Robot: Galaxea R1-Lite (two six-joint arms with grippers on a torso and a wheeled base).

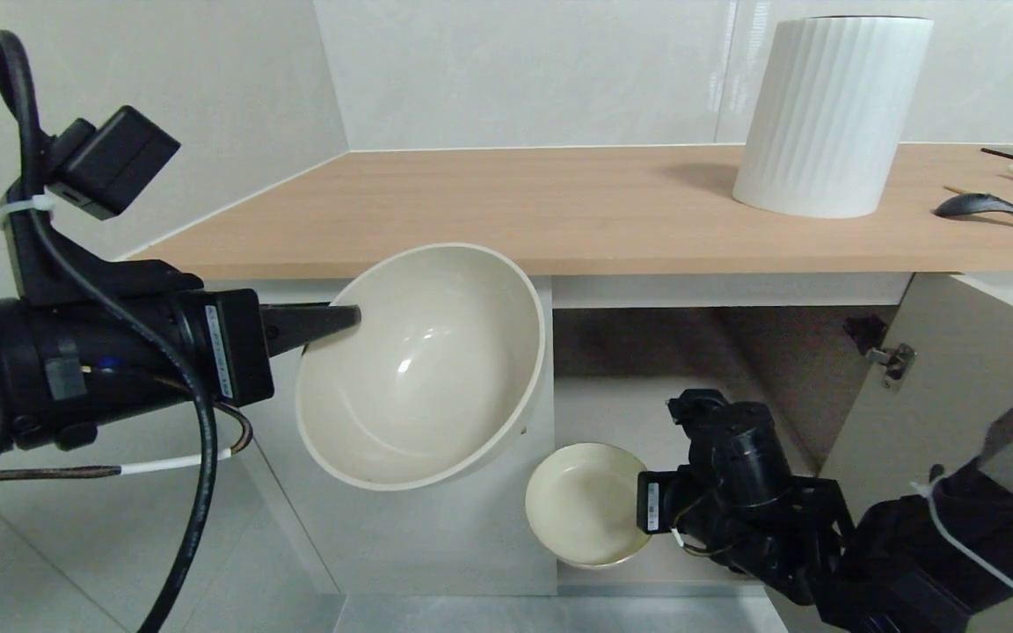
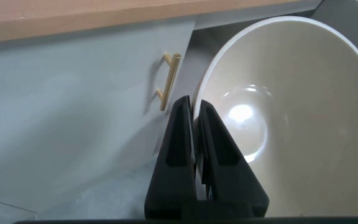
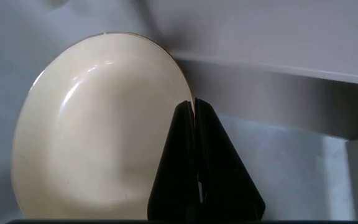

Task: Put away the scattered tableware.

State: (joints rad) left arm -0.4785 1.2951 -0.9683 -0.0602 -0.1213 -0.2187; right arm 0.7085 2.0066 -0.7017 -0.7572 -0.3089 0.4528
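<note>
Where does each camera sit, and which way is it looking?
Head view: on the robot's head, looking forward and down at the wooden counter and open white cupboard; both arms show.
Left wrist view: on the left arm, looking along the left hand gripping the big round cream bowl.
Right wrist view: on the right arm, looking along the right hand gripping the small round cream dish.
Shared: the head view also shows both hands and what they hold.

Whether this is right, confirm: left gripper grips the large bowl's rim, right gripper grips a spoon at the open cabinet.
One error: the right gripper grips a small dish, not a spoon, as the right wrist view shows. The left gripper does grip the rim of the large bowl.
</note>
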